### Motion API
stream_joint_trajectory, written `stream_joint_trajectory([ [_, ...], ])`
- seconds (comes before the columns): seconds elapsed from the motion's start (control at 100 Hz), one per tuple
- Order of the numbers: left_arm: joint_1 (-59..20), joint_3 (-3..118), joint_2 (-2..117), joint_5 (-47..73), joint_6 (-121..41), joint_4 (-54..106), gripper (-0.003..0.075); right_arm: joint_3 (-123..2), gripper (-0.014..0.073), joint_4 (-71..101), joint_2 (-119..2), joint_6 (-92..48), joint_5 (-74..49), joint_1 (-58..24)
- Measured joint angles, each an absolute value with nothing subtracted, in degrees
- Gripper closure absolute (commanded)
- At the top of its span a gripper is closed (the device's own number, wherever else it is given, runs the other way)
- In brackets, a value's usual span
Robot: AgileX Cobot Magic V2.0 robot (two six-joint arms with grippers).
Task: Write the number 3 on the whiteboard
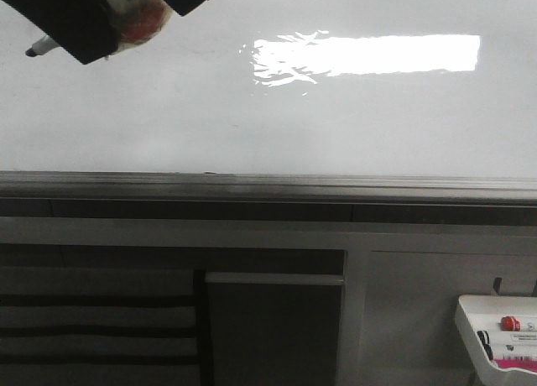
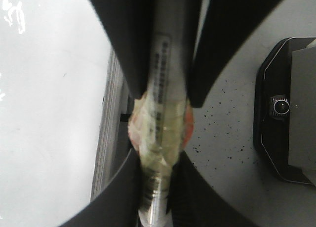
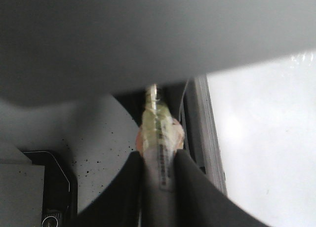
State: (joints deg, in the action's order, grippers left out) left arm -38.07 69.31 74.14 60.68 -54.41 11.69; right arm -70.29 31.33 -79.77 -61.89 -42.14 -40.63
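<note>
A bright rectangular glare streaks the glossy whiteboard [image 1: 252, 117] in the dim, grainy front view. Both wrist views are soft, their close foreground parts dark and out of focus.

A dark horizontal band [image 1: 268, 210] runs beneath the board's rail, above pale grey panelling [image 1: 419, 302]. Lower left, black-and-grey striped slats [image 1: 92, 319] sit beside a dark rectangular panel [image 1: 275, 331]. At far right, a small white tray [image 1: 470, 327] holds markers. The wrist views show a grey speckled floor [image 2: 222, 138] and a black device [image 2: 284, 108].
</note>
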Motion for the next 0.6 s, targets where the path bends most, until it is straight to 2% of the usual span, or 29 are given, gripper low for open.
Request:
stream_joint_trajectory([
  [0.16,-38.07,69.31,74.14,60.70,-54.79,11.57,0.0739,-70.29,0.0575,31.33,-79.77,-61.98,-42.26,-40.63],
  [0.6,-38.07,69.31,74.14,60.70,-54.91,11.87,0.0738,-70.29,0.0575,31.43,-79.77,-62.18,-42.38,-40.63],
])
